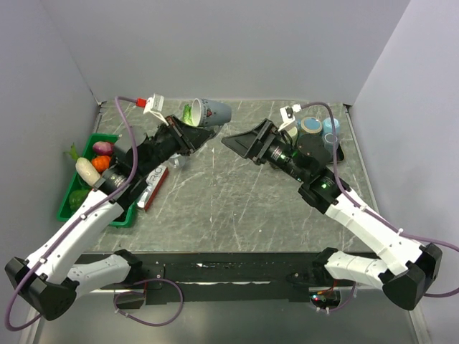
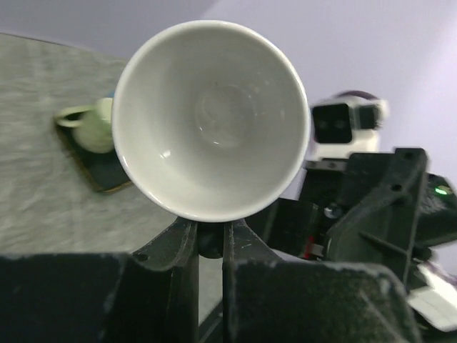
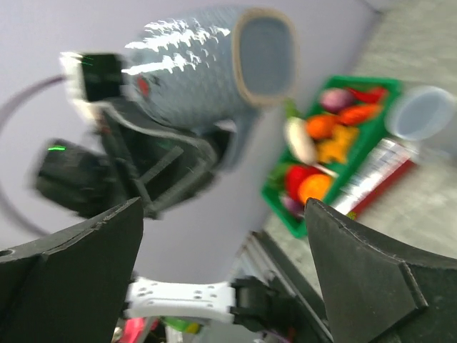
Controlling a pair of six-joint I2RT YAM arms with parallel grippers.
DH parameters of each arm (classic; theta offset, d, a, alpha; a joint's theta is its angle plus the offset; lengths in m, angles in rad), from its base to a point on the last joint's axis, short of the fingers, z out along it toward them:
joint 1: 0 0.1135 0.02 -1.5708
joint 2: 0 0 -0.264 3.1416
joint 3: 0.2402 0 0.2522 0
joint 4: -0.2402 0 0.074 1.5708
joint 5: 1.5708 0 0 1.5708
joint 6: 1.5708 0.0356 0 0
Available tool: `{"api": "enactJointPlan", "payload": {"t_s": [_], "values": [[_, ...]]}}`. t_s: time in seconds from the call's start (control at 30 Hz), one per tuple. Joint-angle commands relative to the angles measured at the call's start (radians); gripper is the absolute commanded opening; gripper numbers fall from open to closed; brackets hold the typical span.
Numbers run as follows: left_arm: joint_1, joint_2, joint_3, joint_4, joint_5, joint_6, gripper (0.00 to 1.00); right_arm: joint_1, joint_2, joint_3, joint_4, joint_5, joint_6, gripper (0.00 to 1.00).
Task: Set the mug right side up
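The mug is pale blue-grey outside and white inside. It hangs tilted in the air near the back of the table, mouth toward the left arm. My left gripper is shut on its handle. In the left wrist view the mug's open mouth faces the camera, and the jaws pinch the handle just below the rim. My right gripper is open and empty, to the right of the mug and apart from it. In the right wrist view the mug shows base-on, above the wide-open fingers.
A green crate of vegetables stands at the left, and shows in the right wrist view. A red and white box and a clear cup lie beside it. Several cups on a dark tray stand at the back right.
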Motion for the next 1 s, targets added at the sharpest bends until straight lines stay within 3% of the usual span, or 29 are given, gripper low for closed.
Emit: {"api": "enactJointPlan", "payload": {"t_s": [0.0, 0.2, 0.3, 0.73, 0.97], "values": [[0.003, 0.021, 0.139, -0.167, -0.180, 0.171, 0.01, 0.004, -0.057, 0.050, -0.262, 0.162, -0.092, 1.00], [0.002, 0.130, 0.182, -0.354, -0.341, 0.252, 0.01, 0.001, -0.109, 0.090, -0.558, 0.422, -0.141, 1.00], [0.002, 0.211, 0.190, -0.396, -0.399, 0.276, 0.01, -0.011, -0.131, 0.091, -0.620, 0.473, -0.166, 0.99], [0.004, 0.617, 0.339, -0.501, -0.570, 0.325, 0.01, -0.079, -0.163, 0.062, -0.730, 0.484, -0.167, 0.99], [0.004, 0.722, 0.366, -0.486, -0.607, 0.371, 0.01, -0.152, -0.151, 0.039, -0.741, 0.412, -0.161, 1.00]]}}
